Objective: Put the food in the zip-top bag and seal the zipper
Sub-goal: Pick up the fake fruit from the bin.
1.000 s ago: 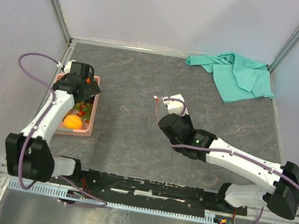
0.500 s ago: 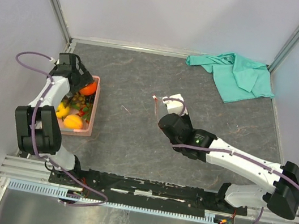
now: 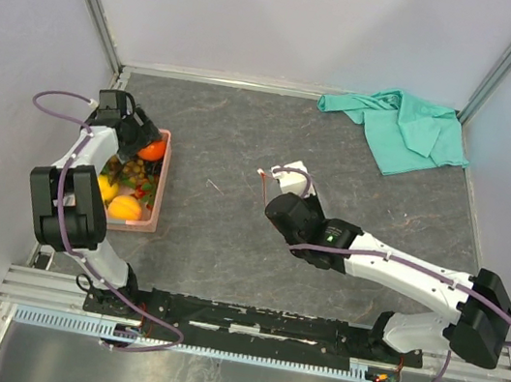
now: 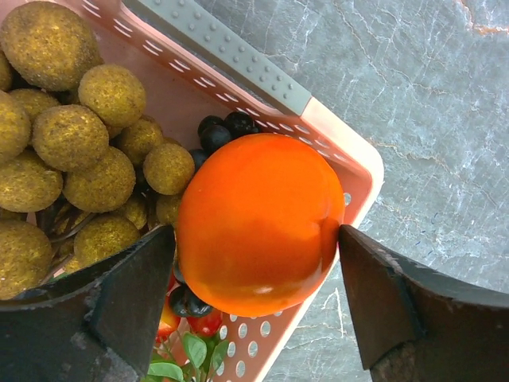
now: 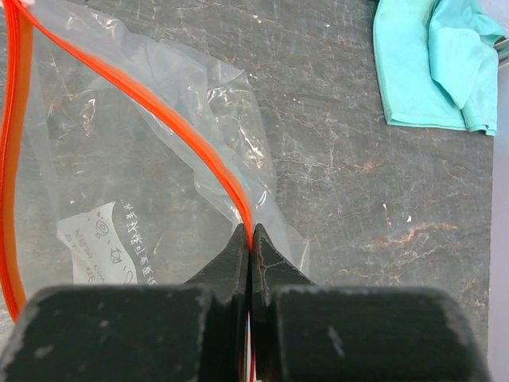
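Swinging from the basket's middle to its far end, the left gripper (image 4: 256, 237) now has its jaws spread either side of the orange (image 4: 254, 199), not yet clamped. The right gripper (image 5: 251, 239) is pinched shut on the bag's (image 5: 119, 183) zipper (image 5: 159, 111), holding the mouth open mid-worktop (image 5: 334, 159). Close squarely across the orange's widest part, then lift straight up, clear of the berries (image 4: 71, 135) and the basket (image 4: 354, 163) wall.

Basket (image 3: 161, 190) left, bag (image 5: 119, 183) centre, cloth (image 3: 403, 128) far right.
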Motion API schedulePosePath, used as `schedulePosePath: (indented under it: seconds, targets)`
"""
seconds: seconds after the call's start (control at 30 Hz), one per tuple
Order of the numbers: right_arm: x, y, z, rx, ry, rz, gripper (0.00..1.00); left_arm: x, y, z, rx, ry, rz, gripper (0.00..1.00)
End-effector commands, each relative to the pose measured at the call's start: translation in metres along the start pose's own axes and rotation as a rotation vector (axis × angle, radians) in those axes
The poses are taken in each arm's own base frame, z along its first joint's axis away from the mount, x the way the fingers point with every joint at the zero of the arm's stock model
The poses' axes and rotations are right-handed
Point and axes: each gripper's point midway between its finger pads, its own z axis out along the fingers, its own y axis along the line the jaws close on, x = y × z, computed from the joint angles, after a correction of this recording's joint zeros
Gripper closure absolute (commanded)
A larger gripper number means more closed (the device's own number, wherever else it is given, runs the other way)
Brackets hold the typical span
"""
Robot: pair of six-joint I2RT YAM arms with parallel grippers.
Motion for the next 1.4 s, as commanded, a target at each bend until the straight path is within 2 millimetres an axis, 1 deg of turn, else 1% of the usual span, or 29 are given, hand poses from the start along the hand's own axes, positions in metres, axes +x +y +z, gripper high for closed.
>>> schedulePosePath:
  seconds: [0.0,0.2,0.3,0.43,0.47,0.57,0.6,0.67,0.73,0.87,0.97,1.1,1.37]
  targets:
    - [-0.024,0.001,-0.002,-0.004,-0.04,0.058,0.99,-0.014,-0.004,-0.002,0.024,-0.027,0.039,0.15]
    - [-0.026,0.0,-0.002,-0.004,-0.043,0.057,0.98,-0.016,-0.008,-0.014,0.043,-0.046,0.055,0.28]
    - [-0.027,0.001,-0.002,-0.007,-0.042,0.06,0.99,-0.017,-0.01,-0.019,0.055,-0.052,0.062,0.36]
    - [-0.027,0.002,-0.003,-0.013,-0.039,0.066,0.98,-0.014,-0.013,-0.025,0.08,-0.048,0.074,0.5]
    - [-0.027,0.002,-0.004,-0.017,-0.039,0.068,0.98,-0.013,-0.014,-0.025,0.086,-0.046,0.073,0.51]
    - [-0.027,0.003,-0.004,-0.027,-0.036,0.076,0.98,-0.009,-0.016,-0.028,0.105,-0.035,0.075,0.61]
    - [-0.028,0.004,-0.005,-0.031,-0.037,0.078,0.98,-0.009,-0.016,-0.029,0.106,-0.038,0.076,0.62]
    - [-0.028,0.005,-0.005,-0.039,-0.036,0.081,0.98,-0.008,-0.015,-0.03,0.103,-0.04,0.076,0.6]
    - [-0.027,0.007,-0.005,-0.046,-0.033,0.082,0.98,-0.006,-0.015,-0.028,0.106,-0.033,0.074,0.53]
    - [-0.025,0.01,-0.004,-0.057,-0.025,0.083,0.98,0.002,-0.019,-0.021,0.125,-0.002,0.07,0.46]
    - [-0.025,0.012,-0.003,-0.065,-0.022,0.091,0.98,0.004,-0.021,-0.016,0.125,-0.001,0.066,0.41]
    - [-0.025,0.016,-0.003,-0.072,-0.017,0.093,0.98,0.005,-0.024,-0.01,0.129,0.003,0.064,0.38]
    - [-0.021,0.018,-0.001,-0.068,-0.006,0.084,0.98,0.005,-0.031,-0.003,0.146,0.007,0.069,0.33]
